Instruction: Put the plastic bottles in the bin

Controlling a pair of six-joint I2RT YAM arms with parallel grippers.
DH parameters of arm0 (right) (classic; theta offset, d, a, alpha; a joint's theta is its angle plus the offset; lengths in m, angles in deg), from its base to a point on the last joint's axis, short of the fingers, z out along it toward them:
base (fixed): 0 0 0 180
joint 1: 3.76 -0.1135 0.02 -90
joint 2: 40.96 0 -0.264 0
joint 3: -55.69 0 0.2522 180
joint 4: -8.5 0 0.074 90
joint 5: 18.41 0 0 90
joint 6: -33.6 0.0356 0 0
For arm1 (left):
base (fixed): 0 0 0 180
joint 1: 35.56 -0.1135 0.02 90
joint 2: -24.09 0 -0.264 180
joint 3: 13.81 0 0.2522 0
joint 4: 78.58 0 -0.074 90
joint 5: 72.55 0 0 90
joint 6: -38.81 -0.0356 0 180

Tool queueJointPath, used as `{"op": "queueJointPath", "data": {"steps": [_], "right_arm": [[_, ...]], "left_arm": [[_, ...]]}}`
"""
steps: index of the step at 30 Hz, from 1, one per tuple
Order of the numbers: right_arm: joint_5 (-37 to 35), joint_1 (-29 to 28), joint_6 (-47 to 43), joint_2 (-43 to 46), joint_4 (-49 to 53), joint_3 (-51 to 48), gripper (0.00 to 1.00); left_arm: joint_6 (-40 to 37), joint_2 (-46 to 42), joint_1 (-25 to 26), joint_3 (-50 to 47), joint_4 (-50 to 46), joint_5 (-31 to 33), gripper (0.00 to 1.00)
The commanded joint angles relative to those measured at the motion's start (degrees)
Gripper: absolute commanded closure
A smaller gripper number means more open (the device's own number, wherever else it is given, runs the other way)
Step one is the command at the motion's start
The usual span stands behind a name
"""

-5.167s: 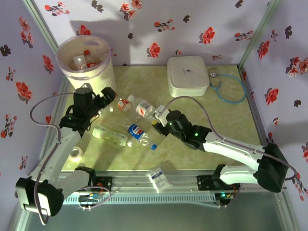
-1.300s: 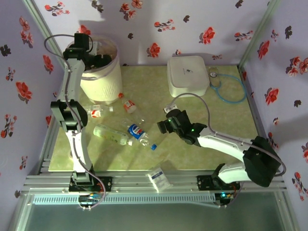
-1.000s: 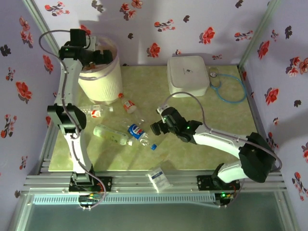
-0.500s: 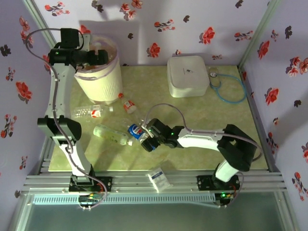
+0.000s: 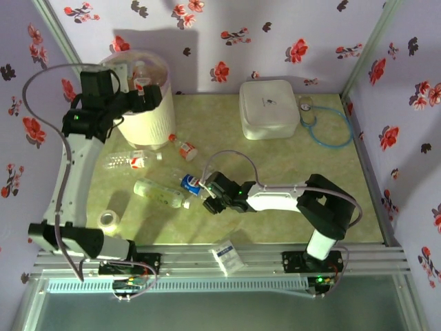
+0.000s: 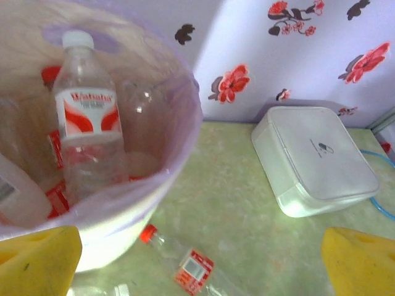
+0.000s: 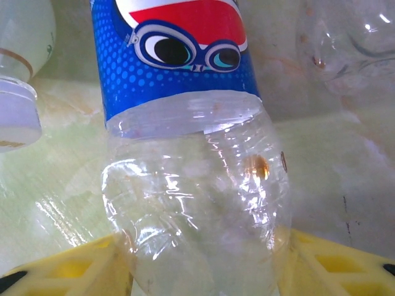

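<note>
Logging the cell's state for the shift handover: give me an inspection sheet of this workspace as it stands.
Surface: green marbled table, glossy, nothing spilled seen.
Job's things: bin holds an upright bottle among others; on the table lie a red-cap bottle, a red-labelled bottle, a greenish bottle, a blue-labelled bottle.
Clutter: white box, tape roll, packet at the front edge.
Grippers: left gripper open, empty, by the bin; right gripper closed on the blue-labelled bottle's clear end.
Cables: grey cable looped over each arm; blue tube beside the box.
Surroundings: floral walls.
</note>
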Motion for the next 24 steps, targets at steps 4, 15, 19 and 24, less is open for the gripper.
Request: {"op": "queueJointPath", "data": {"steps": [4,15,19,24], "right_arm": [[-2.4,0.6,-1.3,5.4,0.6,0.3,0.51],[0.6,10.6,3.2,22.7,-3.0,-4.6,0.58],[-1.4,15.1,5.8,27.9,-7.1,-7.5,0.60],[-3.0,19.2,13.4,30.4,-16.9,-11.3,0.66]], "left_arm": [[7.1,-6.6,0.8,-11.3,10.6,0.2,0.00],[11.8,-15.4,6.7,-16.4,20.8,4.9,0.00],[15.2,-15.7,11.1,-19.9,26.9,6.4,0.01],[14.0,-8.4,22.4,-18.3,31.1,11.5,0.00]]}}
